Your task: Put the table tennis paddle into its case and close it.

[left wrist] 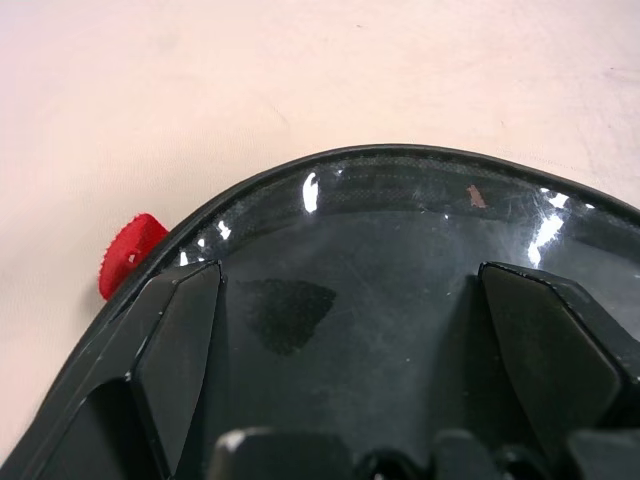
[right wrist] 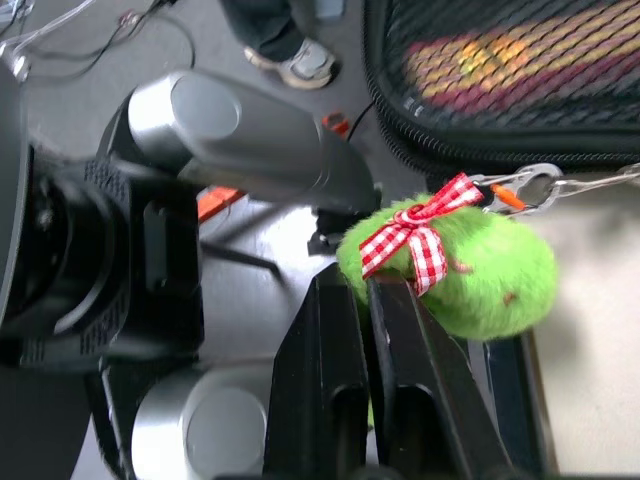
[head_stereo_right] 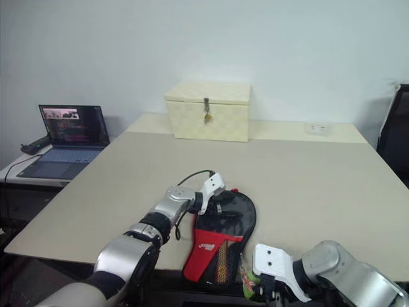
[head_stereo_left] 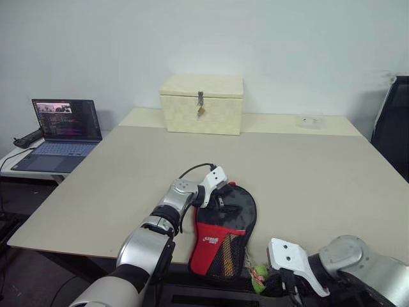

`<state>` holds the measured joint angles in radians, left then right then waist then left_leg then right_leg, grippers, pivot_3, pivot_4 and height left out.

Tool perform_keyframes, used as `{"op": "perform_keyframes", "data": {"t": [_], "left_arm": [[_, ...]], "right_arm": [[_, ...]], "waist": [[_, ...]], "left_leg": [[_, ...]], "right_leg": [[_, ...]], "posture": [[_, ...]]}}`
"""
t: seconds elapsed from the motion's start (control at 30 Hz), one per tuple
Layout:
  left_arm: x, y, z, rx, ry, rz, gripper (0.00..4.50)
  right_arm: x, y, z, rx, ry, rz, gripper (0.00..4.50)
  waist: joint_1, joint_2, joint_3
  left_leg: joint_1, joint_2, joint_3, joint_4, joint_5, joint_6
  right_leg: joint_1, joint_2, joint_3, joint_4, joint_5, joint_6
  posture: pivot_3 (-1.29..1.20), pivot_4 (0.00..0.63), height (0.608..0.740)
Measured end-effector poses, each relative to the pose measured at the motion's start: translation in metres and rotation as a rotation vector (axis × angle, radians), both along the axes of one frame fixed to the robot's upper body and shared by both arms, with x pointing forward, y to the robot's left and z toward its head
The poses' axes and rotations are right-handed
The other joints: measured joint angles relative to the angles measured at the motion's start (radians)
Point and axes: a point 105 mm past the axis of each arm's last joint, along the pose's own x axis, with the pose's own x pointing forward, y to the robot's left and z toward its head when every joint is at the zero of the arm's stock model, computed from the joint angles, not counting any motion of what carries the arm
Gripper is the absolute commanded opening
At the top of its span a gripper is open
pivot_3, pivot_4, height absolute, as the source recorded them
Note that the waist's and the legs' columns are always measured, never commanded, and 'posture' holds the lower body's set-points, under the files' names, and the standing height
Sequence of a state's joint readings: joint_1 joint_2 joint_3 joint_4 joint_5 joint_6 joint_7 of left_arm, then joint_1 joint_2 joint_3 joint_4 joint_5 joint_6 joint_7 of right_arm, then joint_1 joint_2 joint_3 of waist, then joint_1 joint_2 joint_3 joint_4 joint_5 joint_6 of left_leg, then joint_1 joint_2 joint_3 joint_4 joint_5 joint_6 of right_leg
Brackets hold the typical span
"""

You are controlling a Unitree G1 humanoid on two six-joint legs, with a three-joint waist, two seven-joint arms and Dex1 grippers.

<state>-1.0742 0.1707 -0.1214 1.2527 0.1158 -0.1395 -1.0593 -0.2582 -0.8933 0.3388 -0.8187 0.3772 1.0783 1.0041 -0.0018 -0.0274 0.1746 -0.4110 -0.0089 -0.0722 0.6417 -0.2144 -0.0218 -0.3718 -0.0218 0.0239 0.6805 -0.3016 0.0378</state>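
case [head_stereo_left: 223, 233] at near tabletop [head_stereo_left: 307, 173] edge, handle end overhanging | left fingers [left wrist: 180, 340] spread wide on its round end, gripping nothing | right fingers [right wrist: 385, 380] nearly shut beside green charm [right wrist: 470, 265] | risk: tugging charm drags case off | paddle not discernible

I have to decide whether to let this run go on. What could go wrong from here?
1. The case lies at the table's near edge, its narrow end overhanging; a tug might drag it off.
2. The right end effector sits against the green charm, fingers nearly shut. The charm is clipped to the case, so pulling it could shift the case.
3. The left end effector is open over the case's glossy black round end and may slip.
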Motion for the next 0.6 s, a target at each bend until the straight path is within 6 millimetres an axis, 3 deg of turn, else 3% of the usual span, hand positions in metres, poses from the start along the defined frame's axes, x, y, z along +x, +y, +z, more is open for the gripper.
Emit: {"op": "perform_keyframes", "data": {"t": [0.13,0.23,0.43,0.5,0.6], "left_arm": [[0.000,0.001,-0.001,-0.007,0.003,0.008,4.50],[0.000,0.005,0.000,-0.029,0.002,0.013,4.50],[-0.007,0.030,0.002,-0.091,-0.006,-0.011,4.50],[-0.011,0.048,0.003,-0.108,-0.001,-0.011,4.50],[-0.022,0.071,0.010,-0.143,0.006,-0.025,4.50]], "right_arm": [[0.001,0.000,0.000,-0.001,0.015,-0.021,1.92],[0.009,-0.002,0.010,0.011,-0.009,-0.058,1.92],[0.050,-0.011,0.057,0.151,-0.097,-0.217,1.92],[0.068,-0.011,0.062,0.205,-0.104,-0.285,1.92],[0.112,-0.011,0.066,0.274,-0.151,-0.446,1.92]], "waist": [[-0.001,0.000,0.000],[-0.001,0.000,0.000],[-0.010,0.000,0.000],[-0.016,0.001,0.001],[-0.030,0.002,0.002]], "left_leg": [[0.000,0.000,-0.003,0.002,0.000,0.000],[0.000,0.000,-0.003,0.002,0.000,0.000],[0.000,0.002,-0.004,0.000,0.000,0.000],[-0.001,0.003,-0.004,-0.001,0.000,0.000],[-0.003,0.003,-0.005,-0.001,0.000,0.000]], "right_leg": [[0.002,0.000,-0.004,0.000,0.000,0.000],[0.002,0.000,-0.004,0.000,0.000,0.000],[0.001,0.000,-0.004,0.000,0.005,-0.009],[-0.001,0.000,-0.005,0.001,0.005,-0.009],[-0.003,0.000,-0.004,0.001,0.006,-0.010]], "posture": [[0.00,0.150,0.740],[0.00,0.150,0.740],[0.00,0.150,0.740],[0.00,0.150,0.740],[0.00,0.150,0.740]]}}
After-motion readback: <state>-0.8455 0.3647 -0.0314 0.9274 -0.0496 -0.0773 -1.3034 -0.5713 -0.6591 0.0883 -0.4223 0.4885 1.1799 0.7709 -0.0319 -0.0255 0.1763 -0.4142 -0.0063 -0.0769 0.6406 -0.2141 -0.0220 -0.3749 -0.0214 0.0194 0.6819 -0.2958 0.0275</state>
